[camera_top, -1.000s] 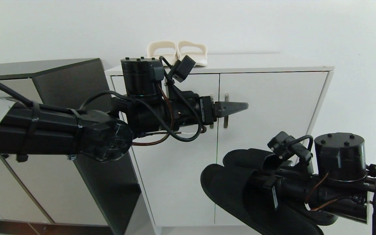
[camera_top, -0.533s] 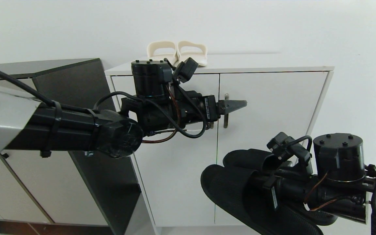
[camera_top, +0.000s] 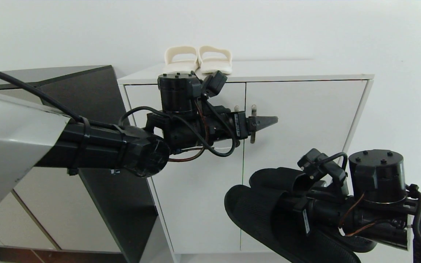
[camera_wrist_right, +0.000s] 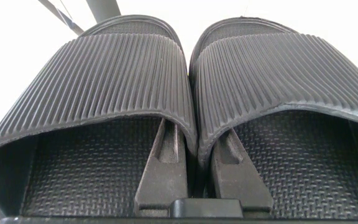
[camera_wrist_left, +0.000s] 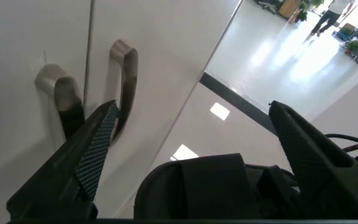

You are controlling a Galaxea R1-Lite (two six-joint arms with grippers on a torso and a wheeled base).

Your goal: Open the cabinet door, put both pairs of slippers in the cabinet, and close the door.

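Black slippers (camera_top: 254, 208), one pair, are clamped in the right tool (camera_wrist_right: 194, 143), near and low before the cabinet (camera_top: 305, 109). One cream pair (camera_top: 197, 58) sits on its top. The left tool (camera_top: 265, 121), spread open, stands at the two door handles (camera_wrist_left: 124, 74); contact uncertain.

In the head view, the left door handle (camera_top: 236, 108) is hidden behind the left gripper (camera_top: 269, 120) save for its top end. The middle of the right door handle (camera_top: 253, 136) is crossed by the same gripper, and whether contact is made cannot be told. The black slippers (camera_top: 258, 215) are cut off by the bottom edge and partly covered by the right arm (the farther one mostly). In the right wrist view, the tips of the right gripper's (camera_wrist_right: 197, 155) fingers (camera_wrist_right: 163, 171) are lost under the straps, and the footbeds are cropped by the picture's edges. The cabinet (camera_top: 305, 109) is cut off at its base, and its inside is concealed by the shut doors.
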